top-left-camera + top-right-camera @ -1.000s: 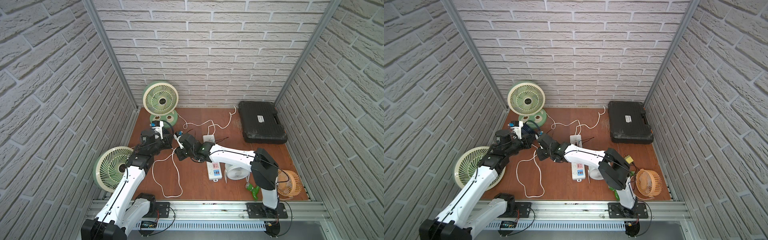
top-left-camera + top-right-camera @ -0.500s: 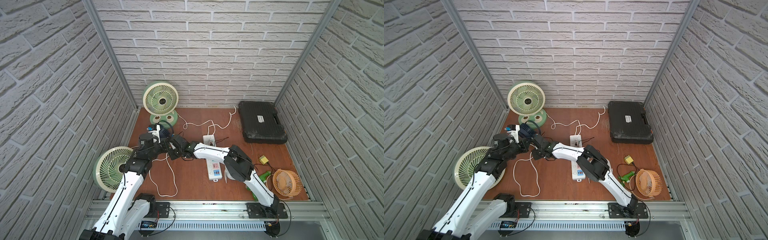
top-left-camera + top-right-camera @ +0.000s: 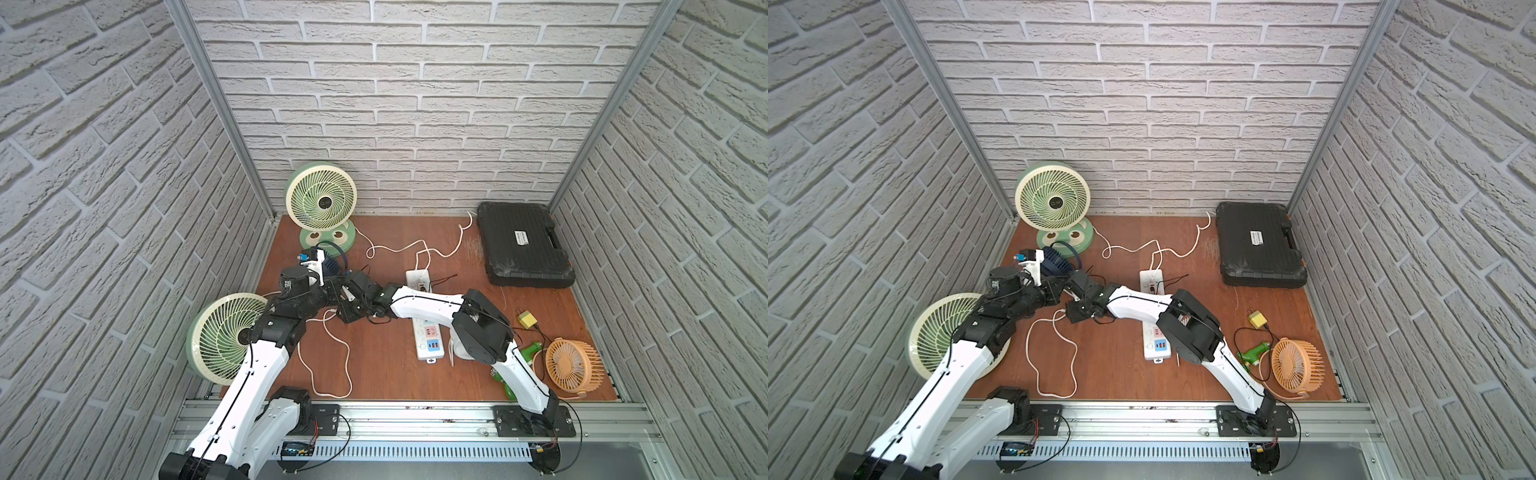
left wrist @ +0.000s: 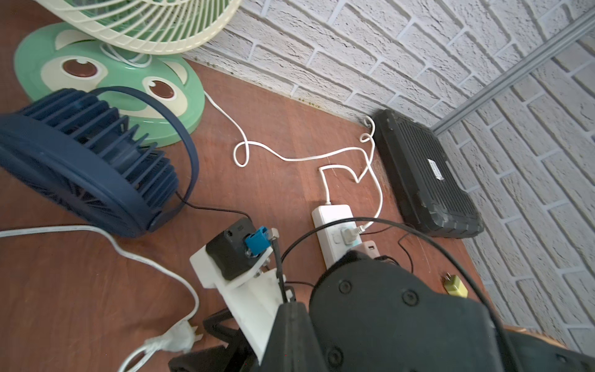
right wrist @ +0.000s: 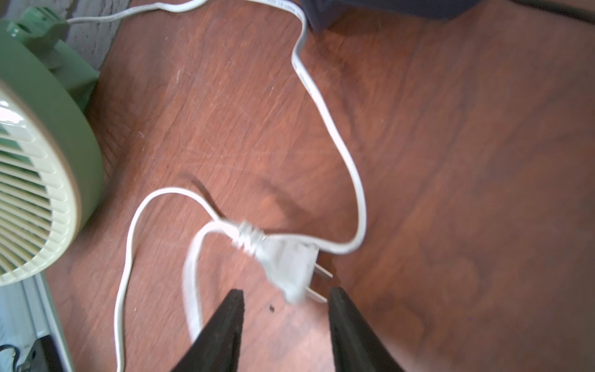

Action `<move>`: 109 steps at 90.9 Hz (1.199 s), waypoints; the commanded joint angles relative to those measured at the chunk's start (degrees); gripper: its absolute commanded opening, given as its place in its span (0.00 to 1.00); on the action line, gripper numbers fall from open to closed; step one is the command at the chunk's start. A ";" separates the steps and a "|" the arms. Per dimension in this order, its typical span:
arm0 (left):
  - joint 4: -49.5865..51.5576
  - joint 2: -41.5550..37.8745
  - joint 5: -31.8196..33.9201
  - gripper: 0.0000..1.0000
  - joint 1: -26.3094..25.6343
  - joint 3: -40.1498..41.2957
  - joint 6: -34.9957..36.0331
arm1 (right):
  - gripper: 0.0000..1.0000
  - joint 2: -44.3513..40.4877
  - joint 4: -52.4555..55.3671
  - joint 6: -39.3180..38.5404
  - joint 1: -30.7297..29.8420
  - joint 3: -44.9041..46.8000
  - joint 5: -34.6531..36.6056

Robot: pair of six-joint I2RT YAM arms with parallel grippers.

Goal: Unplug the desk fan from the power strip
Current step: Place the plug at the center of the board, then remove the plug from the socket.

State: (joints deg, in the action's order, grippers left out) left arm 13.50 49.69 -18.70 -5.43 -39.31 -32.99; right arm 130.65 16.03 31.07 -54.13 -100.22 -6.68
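Top view — power strip (image 3: 429, 338) lengthwise front-to-back, cord end rearward

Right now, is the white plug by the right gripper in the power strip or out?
Out: the white plug shows both prongs bare, just beyond the open right gripper.

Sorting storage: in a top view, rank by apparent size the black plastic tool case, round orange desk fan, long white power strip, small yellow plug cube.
1. black plastic tool case.
2-3. round orange desk fan and long white power strip: unsure, the right arm hides part of the strip.
4. small yellow plug cube.
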 commanded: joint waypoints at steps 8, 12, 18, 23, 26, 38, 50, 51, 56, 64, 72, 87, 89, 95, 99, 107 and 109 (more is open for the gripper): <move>-5.34 1.09 -2.58 0.00 -0.28 0.49 0.56 | 0.57 -12.12 -2.76 -0.77 2.00 7.55 1.92; -5.72 1.50 -2.72 0.00 -0.28 0.55 0.48 | 0.58 -14.18 -2.62 -0.97 2.44 9.50 2.58; -6.43 2.20 -3.04 0.00 -0.26 0.70 0.40 | 0.58 -16.69 -2.31 -1.12 3.01 12.21 4.16; -7.27 3.00 -3.34 0.00 -0.32 0.87 0.23 | 0.57 -20.36 -1.69 -1.32 3.47 14.50 5.59; -7.97 3.48 -3.62 0.00 -0.34 0.97 -0.03 | 0.56 -21.78 -1.13 -1.42 3.69 15.36 6.44; -10.78 6.38 -5.28 0.00 -0.54 1.34 -1.11 | 0.51 -27.68 2.00 -2.02 4.36 19.76 11.24; -13.22 9.47 -6.27 0.00 -1.47 1.51 -1.72 | 0.47 -34.59 3.99 -1.61 5.86 25.89 15.88; -13.36 9.73 -6.31 0.00 -1.58 1.52 -1.72 | 0.46 -35.34 4.09 -1.53 5.96 26.36 16.16; -14.10 11.07 -6.31 0.00 -2.14 1.52 -1.83 | 0.45 -38.03 4.66 -1.33 6.91 28.91 17.00; -15.57 13.25 -6.26 0.00 -3.14 1.60 -2.10 | 0.44 -42.13 5.83 -1.29 8.34 32.51 19.07; -16.72 15.47 -6.22 0.00 -4.36 1.56 -2.27 | 0.42 -45.68 7.38 -1.40 9.90 35.42 20.92; -19.07 18.69 -6.31 0.00 -6.25 1.60 -2.96 | 0.36 -50.44 8.56 -1.66 13.30 40.67 22.13; -19.39 19.21 -6.34 0.00 -6.54 1.54 -3.02 | 0.36 -50.77 8.62 -1.74 13.89 41.26 22.28; -20.40 20.51 -6.58 0.00 -7.16 1.47 -3.34 | 0.33 -51.38 8.95 -2.04 14.98 42.44 22.56; -20.96 21.46 -6.86 0.00 -7.61 1.37 -3.53 | 0.33 -51.29 9.01 -2.33 15.49 43.08 22.61; -22.09 23.07 -7.49 0.00 -8.21 1.18 -3.91 | 0.32 -50.45 8.95 -2.69 16.14 43.77 22.58; -22.26 23.41 -7.67 0.00 -8.28 1.12 -3.98 | 0.32 -50.13 8.93 -2.75 16.22 43.86 22.41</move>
State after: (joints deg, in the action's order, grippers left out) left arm -3.97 71.68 -24.82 -12.99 -38.30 -36.27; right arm 80.47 25.12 29.39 -38.41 -57.32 14.79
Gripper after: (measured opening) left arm 0.067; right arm 0.325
